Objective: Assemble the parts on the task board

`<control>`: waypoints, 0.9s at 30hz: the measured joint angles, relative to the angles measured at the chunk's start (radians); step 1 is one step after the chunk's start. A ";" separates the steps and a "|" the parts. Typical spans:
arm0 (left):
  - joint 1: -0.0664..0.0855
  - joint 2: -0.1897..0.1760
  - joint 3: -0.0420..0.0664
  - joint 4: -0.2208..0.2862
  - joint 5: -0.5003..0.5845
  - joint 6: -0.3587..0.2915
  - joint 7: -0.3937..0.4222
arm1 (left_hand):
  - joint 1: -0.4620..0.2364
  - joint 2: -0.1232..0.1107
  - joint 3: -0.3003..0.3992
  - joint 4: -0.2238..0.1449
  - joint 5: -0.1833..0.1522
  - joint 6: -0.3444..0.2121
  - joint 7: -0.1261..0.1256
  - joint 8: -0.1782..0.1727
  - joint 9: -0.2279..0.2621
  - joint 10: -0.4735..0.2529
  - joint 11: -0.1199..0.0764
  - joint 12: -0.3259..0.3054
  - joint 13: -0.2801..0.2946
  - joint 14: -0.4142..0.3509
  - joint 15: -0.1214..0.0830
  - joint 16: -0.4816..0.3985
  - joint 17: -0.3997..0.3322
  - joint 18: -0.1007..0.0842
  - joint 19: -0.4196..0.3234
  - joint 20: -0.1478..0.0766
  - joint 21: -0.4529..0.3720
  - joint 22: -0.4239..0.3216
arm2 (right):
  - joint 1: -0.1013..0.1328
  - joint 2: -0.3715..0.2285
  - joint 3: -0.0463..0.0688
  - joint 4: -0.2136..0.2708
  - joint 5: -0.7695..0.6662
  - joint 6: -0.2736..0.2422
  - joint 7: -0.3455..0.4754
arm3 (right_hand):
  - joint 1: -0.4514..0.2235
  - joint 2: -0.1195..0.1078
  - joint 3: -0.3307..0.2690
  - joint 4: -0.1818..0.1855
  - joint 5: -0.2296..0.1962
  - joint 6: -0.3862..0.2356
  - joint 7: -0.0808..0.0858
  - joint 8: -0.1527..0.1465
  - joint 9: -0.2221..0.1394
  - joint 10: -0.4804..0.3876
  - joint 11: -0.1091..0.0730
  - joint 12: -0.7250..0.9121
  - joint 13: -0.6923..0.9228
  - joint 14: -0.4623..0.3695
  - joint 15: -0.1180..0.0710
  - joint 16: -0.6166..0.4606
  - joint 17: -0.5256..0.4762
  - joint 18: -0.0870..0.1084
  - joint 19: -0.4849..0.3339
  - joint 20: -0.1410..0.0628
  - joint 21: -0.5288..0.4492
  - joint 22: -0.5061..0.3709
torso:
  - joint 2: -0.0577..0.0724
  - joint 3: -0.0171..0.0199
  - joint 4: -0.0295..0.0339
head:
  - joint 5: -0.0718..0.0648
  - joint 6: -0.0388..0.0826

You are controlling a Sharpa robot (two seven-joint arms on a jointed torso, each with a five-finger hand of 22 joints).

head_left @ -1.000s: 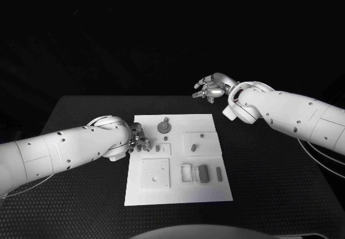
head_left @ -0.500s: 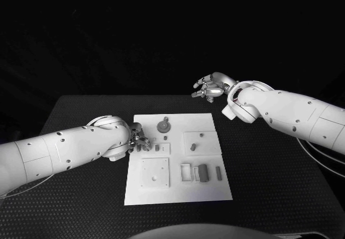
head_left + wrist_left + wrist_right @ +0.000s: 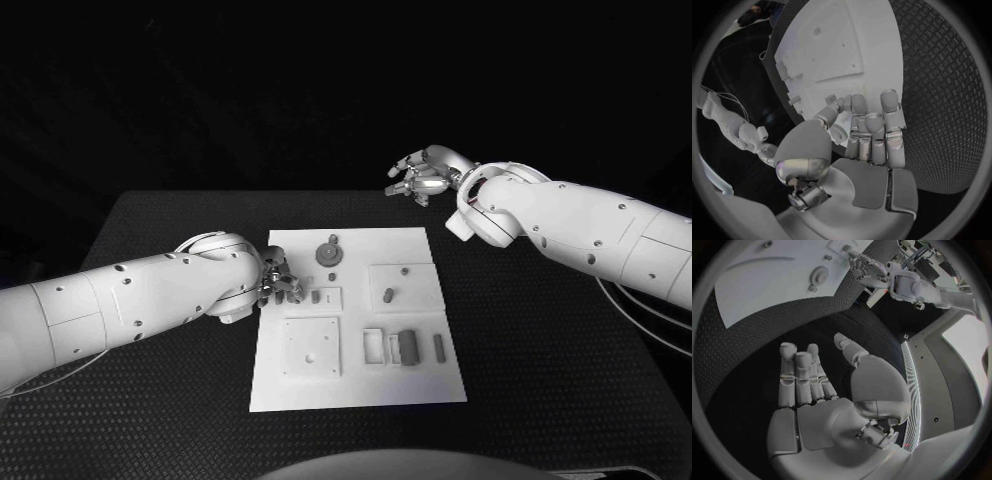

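The white task board (image 3: 361, 385) lies in the middle of the black table. On it I see a round grey part (image 3: 330, 255), a small peg-like part (image 3: 388, 294) in a square recess, and upright grey parts (image 3: 408, 347) near the middle. My left hand (image 3: 281, 282) rests at the board's left edge beside a small dark part (image 3: 315, 297). In the left wrist view its fingers (image 3: 873, 130) are bent, side by side over the board's edge (image 3: 879, 75), thumb tip against the nearest finger; whether a part sits between them is hidden. My right hand (image 3: 421, 175) hovers beyond the board's far right corner, fingers (image 3: 801, 375) spread, holding nothing.
The table's textured black top (image 3: 548, 350) runs on both sides of the board. From the right wrist, the board (image 3: 754, 280), the round part (image 3: 820, 276) and my left hand (image 3: 864, 264) show far off. A flat square plate (image 3: 312, 347) sits low on the board's left.
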 measured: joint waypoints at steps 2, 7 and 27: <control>0.000 0.000 0.000 0.000 0.000 0.000 0.000 | -0.001 -0.001 0.002 0.002 -0.011 -0.005 0.005 -0.003 -0.002 0.000 0.000 0.000 0.000 0.000 0.000 0.000 -0.002 0.000 0.000 0.000 0.000 0.000 | 0.000 0.000 0.000 0.000 0.000 0.000 0.000 | 0.000 0.000 0.000 0.000 0.000 0.000 0.000 0.000 0.000 0.000 0.000 0.000 0.000 0.000 0.000 0.000 -0.001 0.000 0.000 0.000 0.000 0.000 | 0.000 0.0002 -0.0001 | 0.000 0.000; 0.000 0.000 0.000 0.000 0.000 0.001 0.000 | -0.019 -0.019 0.010 0.013 -0.019 -0.009 0.012 -0.007 -0.003 0.000 0.000 0.000 -0.001 0.000 0.000 0.000 -0.004 0.000 0.000 0.000 0.004 0.000 | 0.000 0.000 0.000 0.000 0.000 0.000 0.000 | 0.000 0.000 0.000 0.000 0.000 0.000 0.000 0.000 0.000 0.000 0.000 0.000 0.000 0.000 0.000 0.000 -0.001 0.000 0.000 0.000 0.000 0.000 | 0.000 0.0002 -0.0004 | 0.000 -0.001; -0.004 -0.001 -0.003 -0.005 0.000 0.005 0.000 | -0.085 -0.085 -0.013 0.084 -0.034 -0.005 0.009 -0.010 -0.001 -0.001 0.001 0.005 -0.006 -0.007 -0.018 0.004 -0.009 0.000 -0.019 -0.019 0.015 0.001 | 0.000 -0.002 0.000 0.000 0.000 0.001 0.000 | 0.000 0.000 0.000 0.000 0.000 -0.002 0.002 0.000 -0.001 -0.004 0.004 0.000 -0.002 -0.003 -0.004 0.000 -0.002 0.000 0.000 0.000 0.000 0.000 | 0.000 -0.0007 0.0003 | -0.001 -0.004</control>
